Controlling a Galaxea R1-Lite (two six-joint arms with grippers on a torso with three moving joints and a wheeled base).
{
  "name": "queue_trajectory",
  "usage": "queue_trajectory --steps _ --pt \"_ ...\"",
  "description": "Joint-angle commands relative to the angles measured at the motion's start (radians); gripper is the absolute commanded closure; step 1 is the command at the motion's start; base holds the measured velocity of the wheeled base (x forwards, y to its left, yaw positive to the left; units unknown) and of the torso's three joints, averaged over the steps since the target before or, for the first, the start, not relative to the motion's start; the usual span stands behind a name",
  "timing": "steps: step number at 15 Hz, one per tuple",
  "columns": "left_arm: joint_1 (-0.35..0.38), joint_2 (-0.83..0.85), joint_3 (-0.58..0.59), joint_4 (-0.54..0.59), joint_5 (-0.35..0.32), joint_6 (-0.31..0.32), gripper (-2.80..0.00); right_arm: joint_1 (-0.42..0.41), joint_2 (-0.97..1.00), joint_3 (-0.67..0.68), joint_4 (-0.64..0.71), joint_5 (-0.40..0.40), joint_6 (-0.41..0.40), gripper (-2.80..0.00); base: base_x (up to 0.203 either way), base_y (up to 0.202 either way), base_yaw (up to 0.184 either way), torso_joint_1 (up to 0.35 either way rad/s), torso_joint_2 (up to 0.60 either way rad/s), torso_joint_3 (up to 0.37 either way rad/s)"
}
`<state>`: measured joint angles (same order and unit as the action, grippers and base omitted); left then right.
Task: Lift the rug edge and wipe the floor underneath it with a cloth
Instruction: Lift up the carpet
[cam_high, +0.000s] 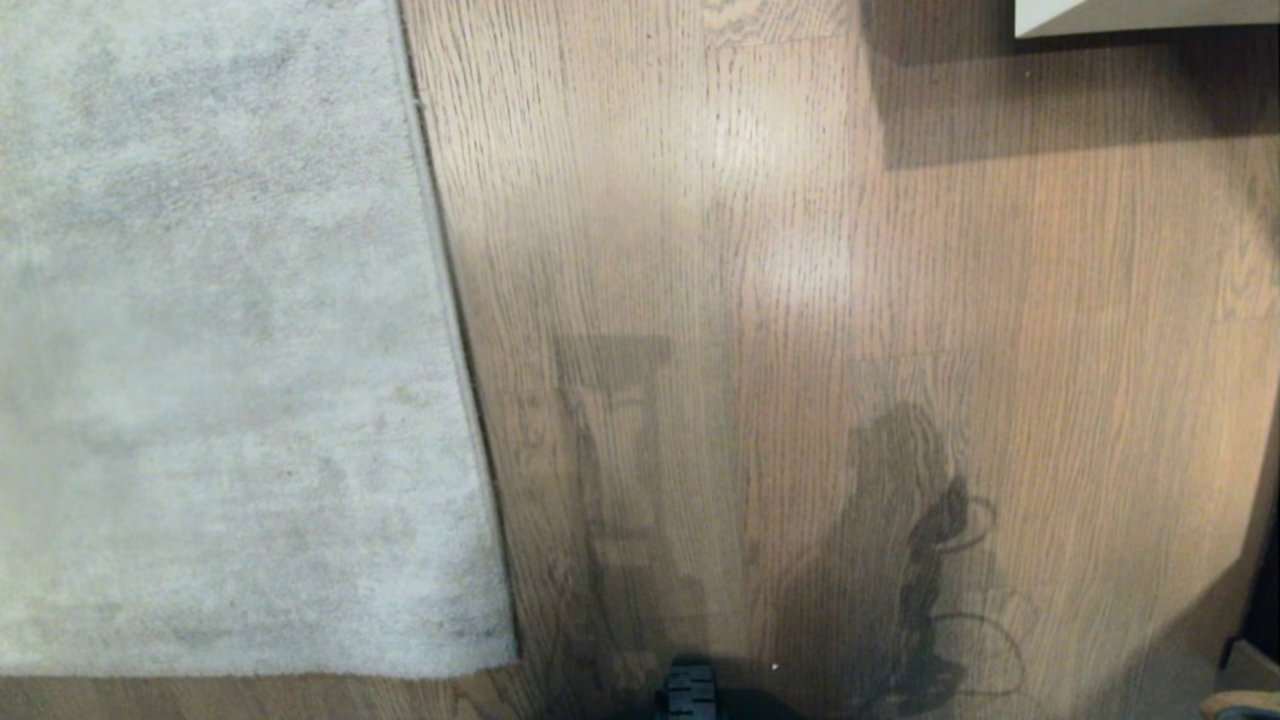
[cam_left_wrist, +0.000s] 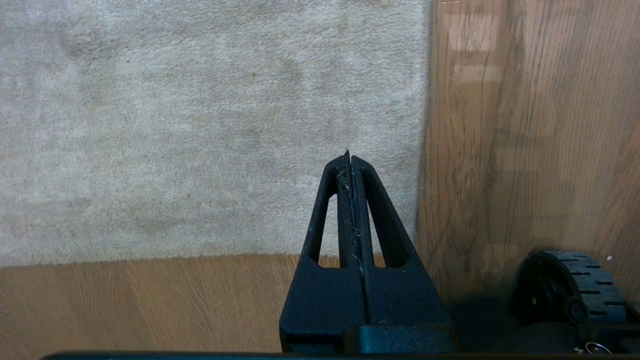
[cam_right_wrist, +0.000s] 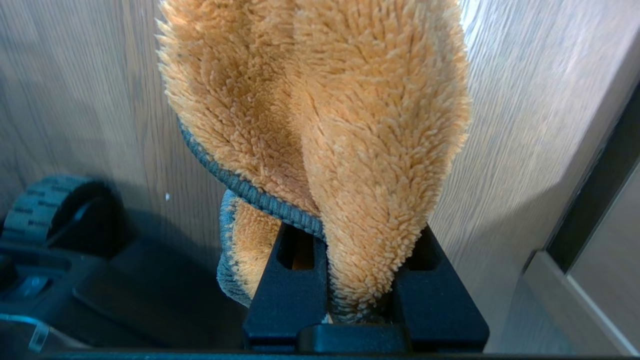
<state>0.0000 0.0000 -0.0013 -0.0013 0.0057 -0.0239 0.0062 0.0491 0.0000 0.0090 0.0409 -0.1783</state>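
Rug edge (cam_high: 455, 330) flat on floor (cam_high: 800, 300), unlifted; right gripper (cam_right_wrist: 357, 260) grasping cloth (cam_right_wrist: 320, 115); left gripper (cam_left_wrist: 348, 162) clenched, empty. Lifting, wiping remain.

No text, label, brand, number or sign can be read in any of the views.
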Motion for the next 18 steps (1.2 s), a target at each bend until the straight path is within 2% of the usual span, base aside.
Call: queue_trajectory --steps 1,6,18 --pt "0.000 0.000 0.000 0.000 0.000 -0.001 0.00 0.000 -0.049 0.000 -0.003 0.000 0.000 0.00 0.000 0.000 0.000 0.000 0.00 0.000" --pt "0.000 0.000 0.001 0.000 0.000 -0.001 0.00 0.000 -0.049 -0.001 -0.004 -0.015 0.108 0.00 0.000 0.000 0.000 0.000 0.00 0.000" --pt "0.000 0.000 0.000 0.000 0.000 -0.001 0.00 0.000 -0.049 0.000 -0.007 -0.019 0.109 0.00 0.000 0.000 0.000 0.000 0.00 0.000"
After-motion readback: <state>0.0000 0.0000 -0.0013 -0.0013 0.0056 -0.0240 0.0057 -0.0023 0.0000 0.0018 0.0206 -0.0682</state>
